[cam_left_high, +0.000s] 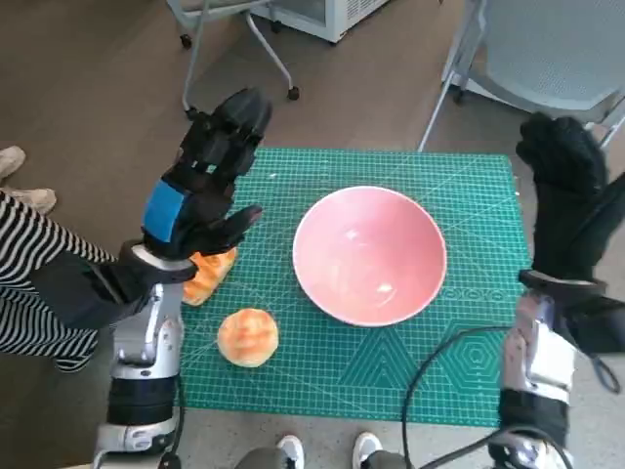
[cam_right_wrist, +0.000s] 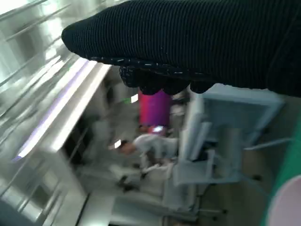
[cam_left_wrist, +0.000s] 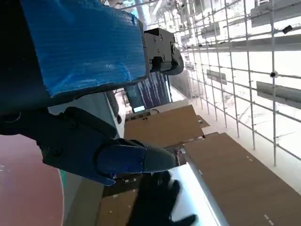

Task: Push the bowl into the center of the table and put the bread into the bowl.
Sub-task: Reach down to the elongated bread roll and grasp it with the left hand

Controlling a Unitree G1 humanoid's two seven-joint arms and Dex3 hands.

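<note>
Left hand point(cam_left_high: 205, 186) raised above mat point(cam_left_high: 479, 293), fingers spread, holding nothing. Beside its wrist: longer bread piece point(cam_left_high: 208, 274), half hidden. Round bun point(cam_left_high: 248, 336) nearer us, just beside it, apart from fingers.

We judge risk: hand descends blind, knocks bun off mat edge, or grips two pieces at once.

Pink bowl point(cam_left_high: 370, 254) roughly mid-mat, beyond thumb side, empty.

Right hand point(cam_left_high: 564, 191) lifted off far right edge; whether its fingers are spread or closed, we cannot tell. A careless push could overshoot bowl toward bread.
</note>
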